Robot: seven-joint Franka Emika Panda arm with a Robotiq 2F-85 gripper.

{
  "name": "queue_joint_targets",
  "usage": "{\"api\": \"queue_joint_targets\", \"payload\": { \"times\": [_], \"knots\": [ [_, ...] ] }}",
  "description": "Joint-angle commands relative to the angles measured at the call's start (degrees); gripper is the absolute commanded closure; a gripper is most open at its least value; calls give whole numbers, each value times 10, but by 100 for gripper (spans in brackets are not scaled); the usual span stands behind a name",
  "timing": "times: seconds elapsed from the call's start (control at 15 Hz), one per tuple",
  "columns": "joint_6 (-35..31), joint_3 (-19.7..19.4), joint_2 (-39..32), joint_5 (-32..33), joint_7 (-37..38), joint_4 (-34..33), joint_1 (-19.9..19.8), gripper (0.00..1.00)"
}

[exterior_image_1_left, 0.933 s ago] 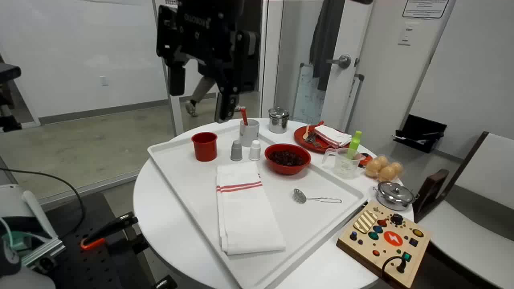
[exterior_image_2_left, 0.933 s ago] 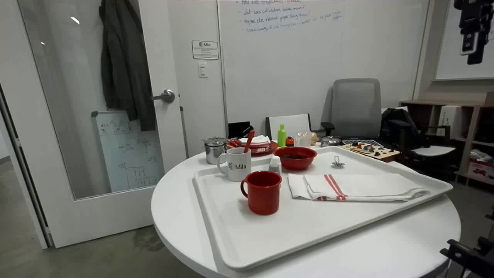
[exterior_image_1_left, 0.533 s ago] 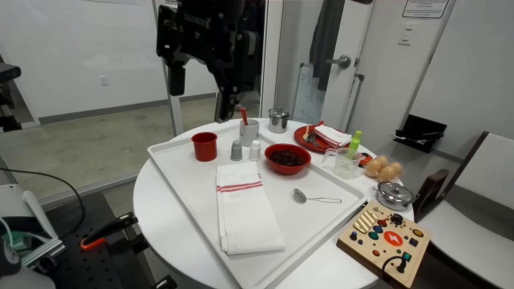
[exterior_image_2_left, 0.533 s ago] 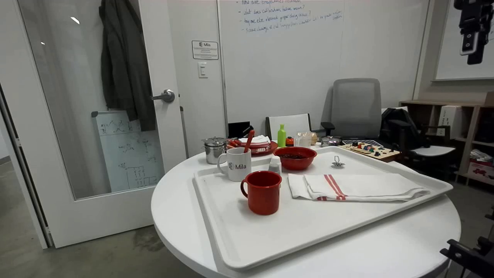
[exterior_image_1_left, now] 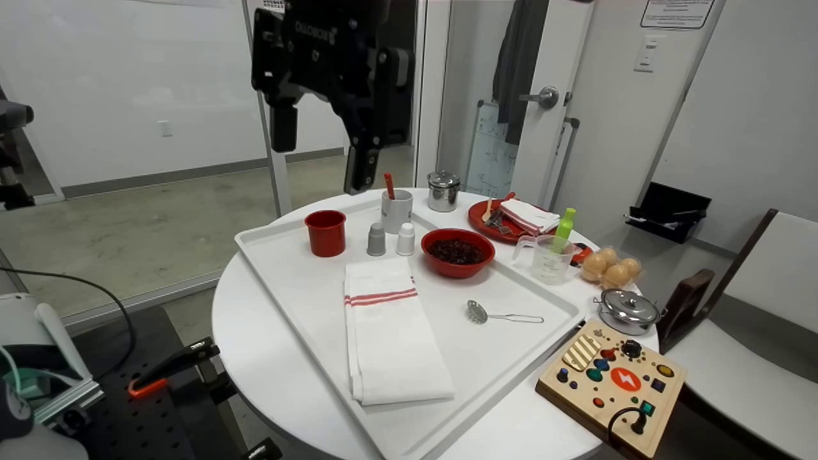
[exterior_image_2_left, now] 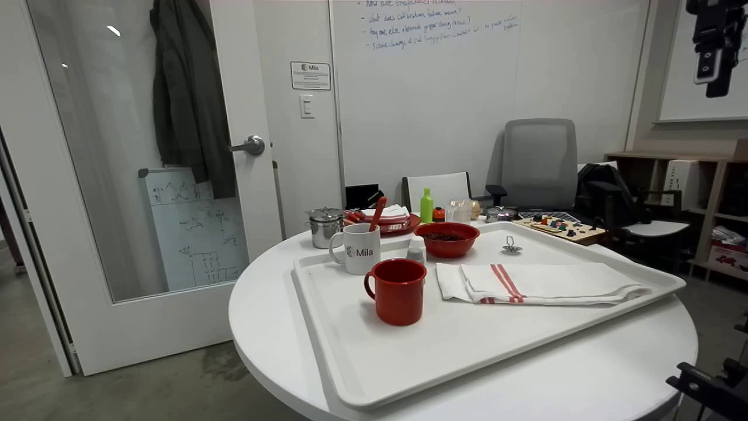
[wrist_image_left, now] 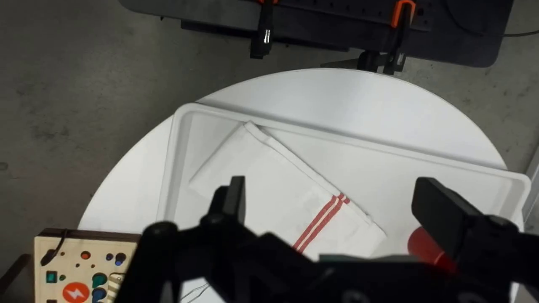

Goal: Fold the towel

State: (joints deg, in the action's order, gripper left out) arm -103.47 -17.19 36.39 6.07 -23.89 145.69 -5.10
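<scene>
The white towel [exterior_image_1_left: 396,345] with red stripes near one end lies flat on the tray, folded into a long strip with layered edges. It also shows in an exterior view [exterior_image_2_left: 543,283] and in the wrist view [wrist_image_left: 282,181], where the gripper body hides its lower part. My gripper [exterior_image_1_left: 321,167] is open and empty, well above the tray and touching nothing. In the wrist view its fingers [wrist_image_left: 330,189] are wide apart with the towel below. Only part of the gripper [exterior_image_2_left: 714,76] shows at the upper right edge of an exterior view.
On the white tray [exterior_image_1_left: 287,319] are a red cup [exterior_image_1_left: 326,234], two shakers [exterior_image_1_left: 391,240], a white mug [exterior_image_1_left: 397,214], a red bowl [exterior_image_1_left: 458,262] and a metal strainer [exterior_image_1_left: 477,312]. A red plate [exterior_image_1_left: 476,217], pots, eggs and a button board [exterior_image_1_left: 607,383] stand around it.
My gripper has shifted only very slightly and stays open. The towel has not moved. A person seen behind the glass earlier has walked away from there.
</scene>
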Motion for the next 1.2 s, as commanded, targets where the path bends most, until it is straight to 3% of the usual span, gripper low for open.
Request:
{"api": "queue_joint_targets", "payload": {
  "times": [0.0,0.27,0.67,0.93,1.13],
  "knots": [
    [-48,26,-12,18,30,11,-12,0],
    [-127,53,-79,13,96,13,-10,0],
    [-262,66,-266,15,144,-43,-15,0],
    [-258,64,-376,-1,210,-105,-29,0],
    [-241,62,-416,-25,274,-125,-35,0]
  ]
}}
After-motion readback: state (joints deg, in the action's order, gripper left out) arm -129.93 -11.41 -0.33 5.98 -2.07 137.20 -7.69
